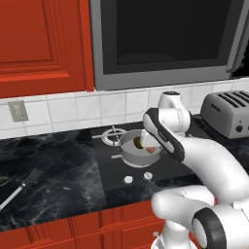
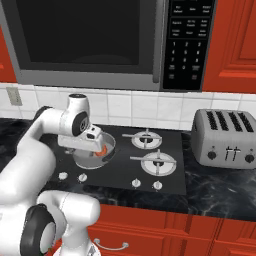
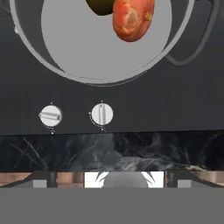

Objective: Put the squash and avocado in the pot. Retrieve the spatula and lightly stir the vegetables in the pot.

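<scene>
The grey pot (image 1: 127, 151) sits on the front left burner of the stove. Inside it lie the orange-red squash (image 3: 132, 17) and, touching it, the dark olive avocado (image 3: 103, 6); both also peek past the arm, squash (image 1: 152, 150) and avocado (image 1: 138, 142). My gripper (image 2: 99, 145) hangs just above the pot (image 2: 92, 161), over its near rim, open and empty; in the hand view its tips (image 3: 111, 180) stand wide apart. The spatula (image 1: 19, 187) lies flat on the dark counter far to the left, blade away from me.
Stove knobs (image 3: 50, 116) line the front edge of the cooktop below the pot. Two bare burners (image 2: 159, 162) lie to the right. A silver toaster (image 2: 225, 137) stands at the right, and a microwave (image 2: 100, 40) hangs overhead.
</scene>
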